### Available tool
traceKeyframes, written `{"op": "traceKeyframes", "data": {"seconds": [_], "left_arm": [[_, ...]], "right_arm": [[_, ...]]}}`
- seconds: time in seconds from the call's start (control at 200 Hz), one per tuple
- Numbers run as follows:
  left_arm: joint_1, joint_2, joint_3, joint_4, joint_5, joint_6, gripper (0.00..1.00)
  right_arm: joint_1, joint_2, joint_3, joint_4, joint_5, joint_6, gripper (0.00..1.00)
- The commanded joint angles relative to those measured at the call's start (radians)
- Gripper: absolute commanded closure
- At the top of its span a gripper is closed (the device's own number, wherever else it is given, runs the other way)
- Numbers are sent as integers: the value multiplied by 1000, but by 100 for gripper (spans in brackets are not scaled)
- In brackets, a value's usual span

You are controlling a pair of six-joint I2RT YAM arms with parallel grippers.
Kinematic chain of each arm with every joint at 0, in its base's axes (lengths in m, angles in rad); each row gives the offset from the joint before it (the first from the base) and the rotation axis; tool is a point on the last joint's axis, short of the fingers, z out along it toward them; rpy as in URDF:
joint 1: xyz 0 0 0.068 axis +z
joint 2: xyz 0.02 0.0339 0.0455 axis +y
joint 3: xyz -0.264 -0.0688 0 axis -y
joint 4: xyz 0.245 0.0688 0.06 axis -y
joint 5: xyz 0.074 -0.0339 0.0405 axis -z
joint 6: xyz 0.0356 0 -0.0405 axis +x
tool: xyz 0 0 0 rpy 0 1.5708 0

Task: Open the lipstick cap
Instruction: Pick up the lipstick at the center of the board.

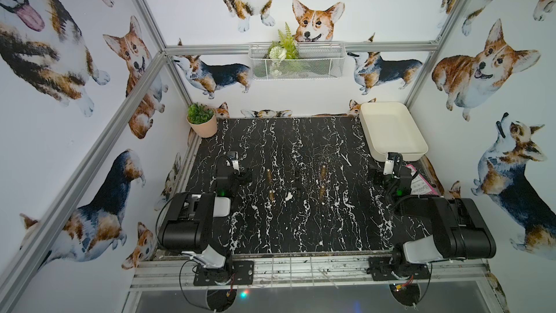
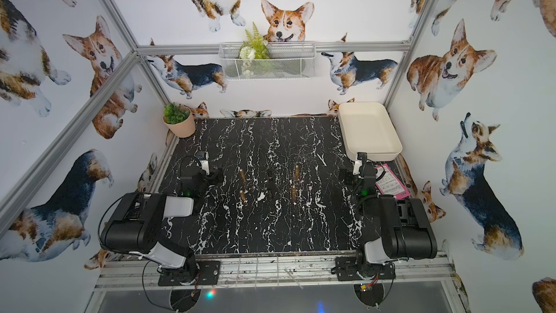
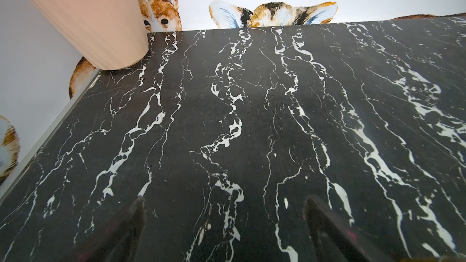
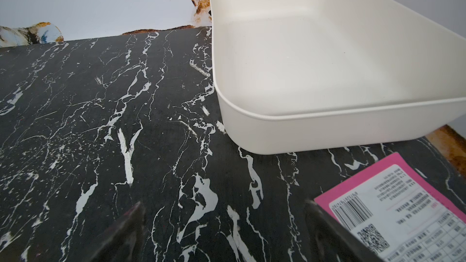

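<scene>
Black marble worktop (image 1: 301, 230), white tray (image 1: 403, 156) in far right corner. Left hand (image 3: 224, 207) and right hand (image 4: 224, 210) both spread wide, empty, at opposite sides. Between them mid-worktop, four gold lipsticks (image 1: 271, 195): two nearer left hand, two nearer right. Long axes running near-to-far in top views; standing or lying unclear.

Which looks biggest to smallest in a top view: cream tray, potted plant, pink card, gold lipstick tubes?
1. cream tray
2. potted plant and pink card: too close, the right arm covers part of the card
3. gold lipstick tubes, all four alike
</scene>
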Motion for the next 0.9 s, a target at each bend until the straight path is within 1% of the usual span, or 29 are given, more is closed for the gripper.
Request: {"op": "traceKeyframes", "data": {"seconds": [0.0, 0.06, 0.135, 0.235, 0.29, 0.32, 0.395, 0.455, 0.521, 0.546, 0.616, 0.711, 0.811, 0.896], "left_arm": [[0, -2, 2, 26, -7, 9, 0], [-3, -10, 1, 29, -34, 9, 0], [-6, -43, 31, -58, -56, 3, 0], [-11, -94, 91, -201, -55, 14, 0], [-28, -126, 143, -319, -71, 23, 0], [-39, -145, 173, -389, -82, 22, 0], [-53, -190, 237, -512, -109, -17, 0], [-65, -220, 298, -630, -133, -53, 0], [-86, -246, 381, -784, -151, -89, 0], [-94, -255, 413, -839, -160, -108, 0], [-116, -271, 523, -999, -160, -137, 0], [-166, -291, 617, -1174, -156, -160, 0], [-203, -268, 725, -1361, -141, -212, 0], [-215, -212, 810, -1506, -89, -262, 0]], "right_arm": [[0, -1, 4, 33, 10, 0, 0], [0, -4, 0, 38, 22, 5, 0], [0, -24, 9, 19, 33, 10, 0], [-1, -117, 81, -185, 28, 9, 0], [0, -172, 126, -291, 46, 18, 0], [0, -208, 154, -356, 54, 46, 0], [0, -273, 188, -419, 29, 89, 0], [0, -302, 188, -395, 14, 181, 0], [-1, -313, 176, -362, 75, 378, 0], [-2, -312, 173, -356, 79, 420, 0], [-4, -306, 189, -366, -30, 408, 0], [-4, -299, 268, -503, -162, 425, 0], [-3, -315, 304, -575, -218, 491, 0], [3, -322, 340, -636, -264, 511, 0]]}}
